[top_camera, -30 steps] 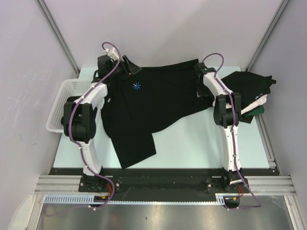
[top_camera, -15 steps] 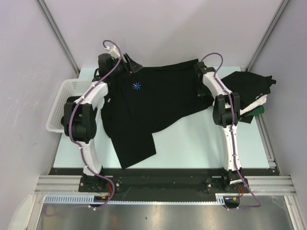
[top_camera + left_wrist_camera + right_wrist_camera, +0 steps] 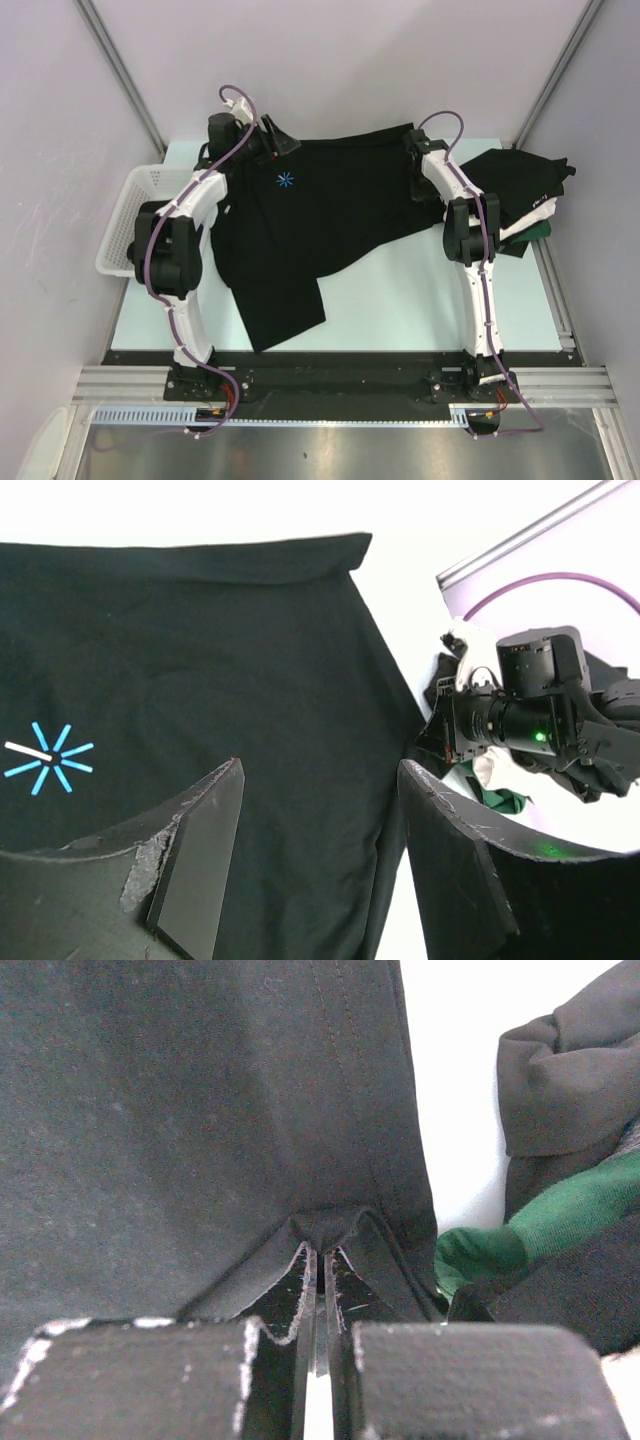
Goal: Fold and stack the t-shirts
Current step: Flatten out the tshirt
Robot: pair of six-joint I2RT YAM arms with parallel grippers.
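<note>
**Item 1. One black t-shirt (image 3: 330, 215).** You had it spread loosely over the far half of the table (image 3: 400, 290). One long flap trailed toward the near edge. One blue starburst (image 3: 286, 180) lay face up on its left part.

**Item 2. One pile of t-shirts (image 3: 515, 185).** It sat at the far right of the table, just beside the spread shirt's right edge. Black cloth lay on top, with one white layer and one green layer showing under it. You could not count the garments in it exactly.

**Item 3. One white mesh basket (image 3: 130, 215).** It stood against the table's left edge, beside your left arm.

**Item 4. Two grippers.**
- Your left gripper (image 3: 320, 780) hovered over the shirt's far left part, close to the starburst. Its two fingers stood well apart, with only the flat cloth below showing between them.
- Your right gripper (image 3: 320, 1250) sat at the shirt's right edge. Its two fingers were pressed together and pinched a small raised fold of the black cloth beside the stitched hem. The pile lay just to its right.
</note>
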